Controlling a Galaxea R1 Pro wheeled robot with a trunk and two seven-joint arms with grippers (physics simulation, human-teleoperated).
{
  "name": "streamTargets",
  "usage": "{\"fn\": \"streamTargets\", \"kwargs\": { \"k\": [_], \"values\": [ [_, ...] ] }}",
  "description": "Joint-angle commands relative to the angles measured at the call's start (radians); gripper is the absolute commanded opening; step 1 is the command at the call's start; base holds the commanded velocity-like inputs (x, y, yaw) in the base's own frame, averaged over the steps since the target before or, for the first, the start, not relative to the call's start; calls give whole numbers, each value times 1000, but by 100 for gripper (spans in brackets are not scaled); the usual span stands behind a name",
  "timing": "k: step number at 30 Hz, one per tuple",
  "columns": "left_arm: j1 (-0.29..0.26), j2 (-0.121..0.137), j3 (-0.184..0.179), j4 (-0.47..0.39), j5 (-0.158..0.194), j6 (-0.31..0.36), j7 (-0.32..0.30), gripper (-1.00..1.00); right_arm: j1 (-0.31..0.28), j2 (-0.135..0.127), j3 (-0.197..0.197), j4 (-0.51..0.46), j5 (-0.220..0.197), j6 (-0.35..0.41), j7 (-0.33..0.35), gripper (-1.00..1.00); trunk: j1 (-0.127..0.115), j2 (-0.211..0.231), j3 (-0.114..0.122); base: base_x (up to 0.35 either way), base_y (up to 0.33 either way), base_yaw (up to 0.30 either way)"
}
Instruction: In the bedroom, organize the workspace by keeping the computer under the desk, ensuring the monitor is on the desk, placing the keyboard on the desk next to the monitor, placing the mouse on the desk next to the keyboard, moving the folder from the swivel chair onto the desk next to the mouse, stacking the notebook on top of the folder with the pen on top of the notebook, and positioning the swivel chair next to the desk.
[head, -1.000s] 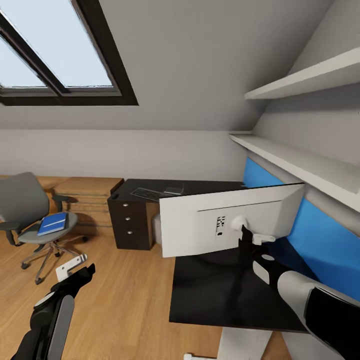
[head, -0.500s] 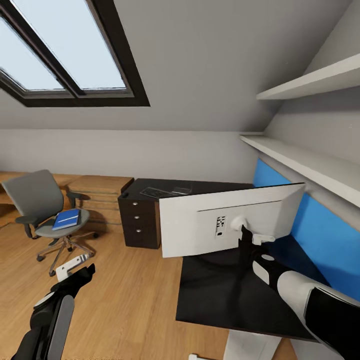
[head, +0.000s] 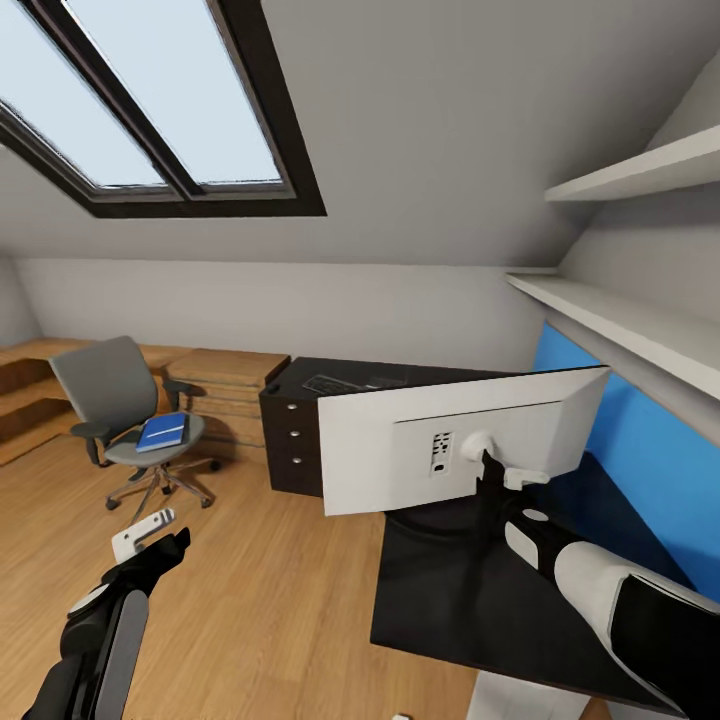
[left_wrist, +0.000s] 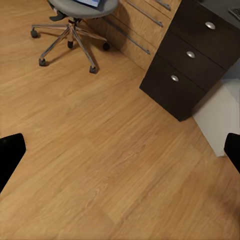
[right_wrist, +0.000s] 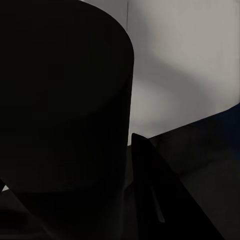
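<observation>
Head view—right fingers (head: 490, 475) pinch the monitor (head: 450, 450) stem (left fingers (left_wrist: 11, 152) spread).

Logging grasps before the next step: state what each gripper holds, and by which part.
The right gripper grips the monitor by its stem behind the screen. The left gripper is open, holding nothing.

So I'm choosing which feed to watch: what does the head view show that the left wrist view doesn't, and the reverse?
Head view alone: the monitor seen from its pale back, the right hand at its stem, the keyboard on the desk, the skylight, the wall shelves.

Left wrist view alone: the computer on the floor beside the desk's drawers.

Shared: the swivel chair, the blue folder on its seat, the drawers, the wooden floor.
</observation>
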Motion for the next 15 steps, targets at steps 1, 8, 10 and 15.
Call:
{"fn": "streamTargets", "kwargs": {
  "k": [1,8,10,15],
  "values": [
    [-1,-1,1,-1,11,4,8,100,-1,-1,6,-4,-5,-2,-10,-100,0,-2,-2,0,0,14],
    [-1,12,2,-1,12,5,7,100,-1,-3,4,-4,-5,-1,-5,-100,0,-2,-2,0,0,5],
    [-1,13,2,-1,12,5,7,100,-1,-3,4,-4,-5,-1,-5,-100,0,-2,-2,0,0,0],
    [-1,16,2,-1,13,5,7,100,-1,-4,4,-3,-5,-2,-4,-100,0,-2,-2,0,0,0]
  ]
}}
